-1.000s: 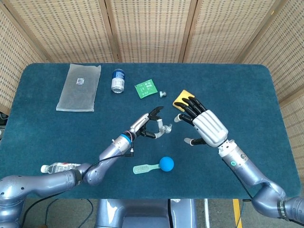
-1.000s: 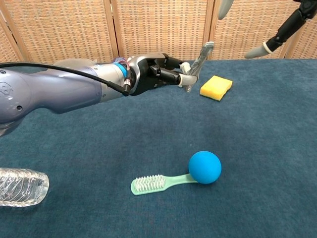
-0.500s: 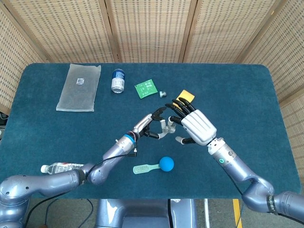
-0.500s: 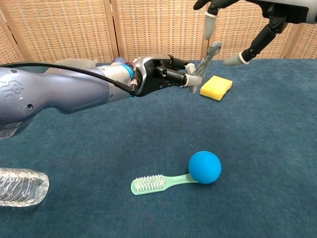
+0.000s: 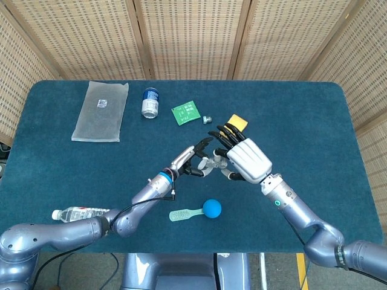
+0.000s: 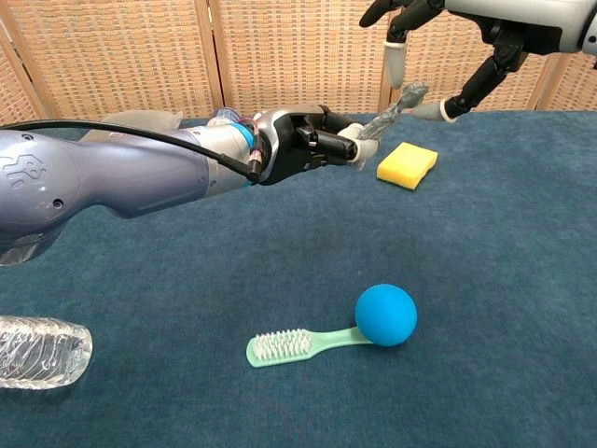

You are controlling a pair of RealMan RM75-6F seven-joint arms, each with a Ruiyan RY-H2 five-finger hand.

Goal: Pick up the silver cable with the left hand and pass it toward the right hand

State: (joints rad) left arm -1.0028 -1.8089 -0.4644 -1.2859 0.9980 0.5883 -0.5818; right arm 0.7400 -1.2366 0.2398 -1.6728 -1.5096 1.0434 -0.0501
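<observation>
Above the middle of the worktop (image 5: 314, 121), the left hand (image 5: 192, 161) pinched the silver cable (image 6: 390, 114) in its fingers (image 6: 336, 142); the right hand (image 5: 242, 156), fingers spread, hovered right at the cable's raised end.

At frame centre the left hand (image 5: 192, 160) reaches forward from the lower left, fingers pinched closed, while the right hand (image 5: 242, 158) hovers just beside it, fingers spread, palm down.
</observation>
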